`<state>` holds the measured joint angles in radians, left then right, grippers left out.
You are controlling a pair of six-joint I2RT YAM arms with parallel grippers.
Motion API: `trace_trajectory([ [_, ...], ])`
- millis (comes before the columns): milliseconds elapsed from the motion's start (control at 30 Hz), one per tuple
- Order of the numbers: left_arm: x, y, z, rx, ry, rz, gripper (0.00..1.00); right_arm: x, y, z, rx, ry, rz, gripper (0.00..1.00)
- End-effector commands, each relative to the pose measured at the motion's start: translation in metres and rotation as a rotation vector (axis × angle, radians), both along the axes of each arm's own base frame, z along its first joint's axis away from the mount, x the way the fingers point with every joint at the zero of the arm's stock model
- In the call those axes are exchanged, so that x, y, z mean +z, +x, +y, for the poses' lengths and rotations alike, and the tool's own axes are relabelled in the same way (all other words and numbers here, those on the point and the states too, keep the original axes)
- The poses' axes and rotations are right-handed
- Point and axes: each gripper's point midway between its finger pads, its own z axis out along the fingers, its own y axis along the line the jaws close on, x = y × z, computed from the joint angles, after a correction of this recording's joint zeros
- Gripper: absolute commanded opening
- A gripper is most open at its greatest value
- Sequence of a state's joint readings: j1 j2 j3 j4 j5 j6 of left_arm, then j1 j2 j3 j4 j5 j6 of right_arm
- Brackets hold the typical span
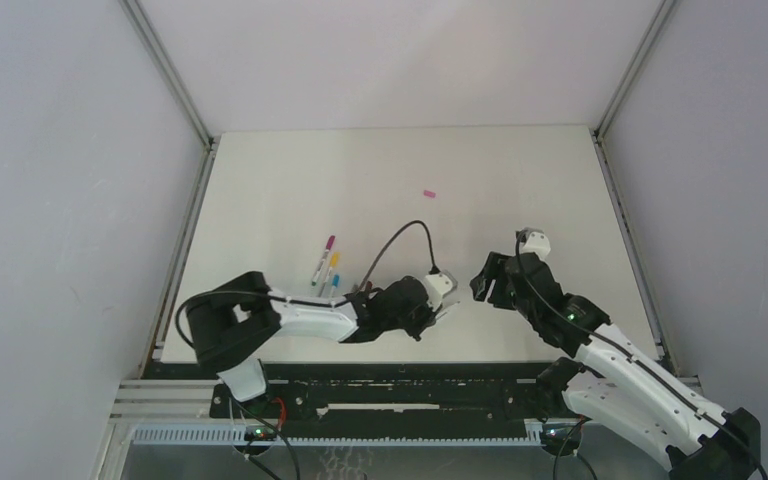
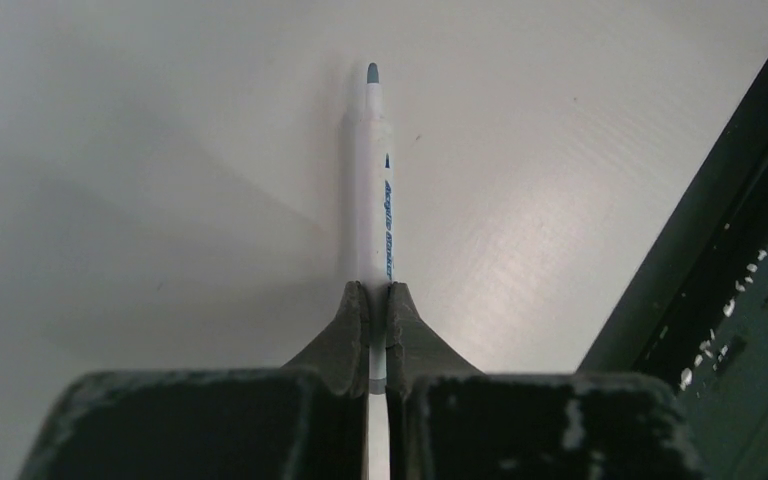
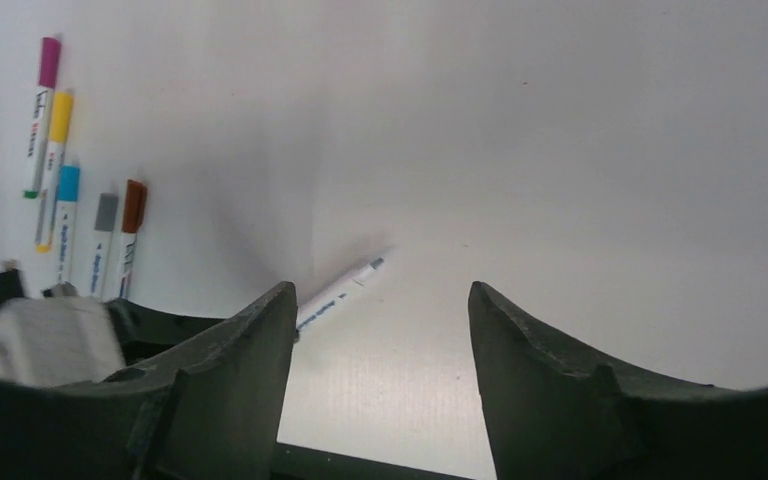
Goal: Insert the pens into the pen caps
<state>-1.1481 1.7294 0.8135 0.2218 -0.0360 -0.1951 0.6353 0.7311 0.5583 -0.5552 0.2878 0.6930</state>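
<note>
Plain white surface [image 1: 520, 170], walls all around, nothing much else going on. So the pen [image 2: 372, 200] you care about is the uncapped one: white barrel, blue print, a bluish-grey nib poking out front. Your left end effector [image 2: 377, 295] is clamped tight on its back half, holding it low over the near part of the surface with the nib aimed across at the other arm. The right end effector [image 3: 380, 290] sits just beyond that nib, jaws wide apart and holding nothing. Off to the left, five capped pens [image 3: 66, 200] lie side by side with magenta, yellow, light blue, grey and brown tops, so I'd say you're on the last one. The only loose cap I can spot is the pink cap [image 1: 428, 192], lying well apart toward the far side. Next move, I reckon: close the right gripper on the pen near its nib as the left one opens, then line it up dead straight with a cap before pushing. Can't tell if pink matches that nib, though.
</note>
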Motion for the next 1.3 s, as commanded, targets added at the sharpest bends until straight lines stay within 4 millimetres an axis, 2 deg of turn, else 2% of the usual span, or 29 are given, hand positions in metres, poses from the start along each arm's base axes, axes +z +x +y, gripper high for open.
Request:
trace_trajectory([
  [0, 0.064, 0.014, 0.007, 0.121, -0.239, -0.037, 0.00, 0.021, 0.006, 0.021, 0.042, 0.149, -0.055, 0.65],
  [200, 0.128, 0.009, 0.025, 0.171, -0.488, -0.059, 0.00, 0.048, -0.001, 0.064, 0.199, 0.417, -0.108, 0.70],
  [333, 0.153, 0.004, 0.038, 0.187, -0.595, -0.059, 0.00, 0.053, -0.004, 0.078, 0.246, 0.503, -0.106, 0.71],
  [400, 0.161, 0.000, 0.041, 0.178, -0.623, -0.057, 0.00, 0.059, -0.006, 0.085, 0.281, 0.546, -0.116, 0.71],
  [567, 0.167, -0.007, 0.045, 0.165, -0.650, -0.040, 0.00, 0.083, -0.010, 0.098, 0.349, 0.652, -0.172, 0.71],
  [833, 0.176, -0.009, 0.044, 0.164, -0.684, -0.021, 0.00, 0.098, -0.012, 0.099, 0.364, 0.683, -0.221, 0.70],
  [1033, 0.183, -0.017, 0.044, 0.107, -0.709, -0.038, 0.00, 0.101, -0.012, 0.109, 0.411, 0.716, -0.211, 0.57],
  [1167, 0.184, -0.022, 0.039, 0.066, -0.703, -0.032, 0.00, 0.100, -0.016, 0.120, 0.474, 0.739, -0.184, 0.44],
  [1267, 0.183, -0.024, 0.036, 0.054, -0.703, -0.018, 0.00, 0.098, -0.018, 0.126, 0.497, 0.744, -0.170, 0.24],
])
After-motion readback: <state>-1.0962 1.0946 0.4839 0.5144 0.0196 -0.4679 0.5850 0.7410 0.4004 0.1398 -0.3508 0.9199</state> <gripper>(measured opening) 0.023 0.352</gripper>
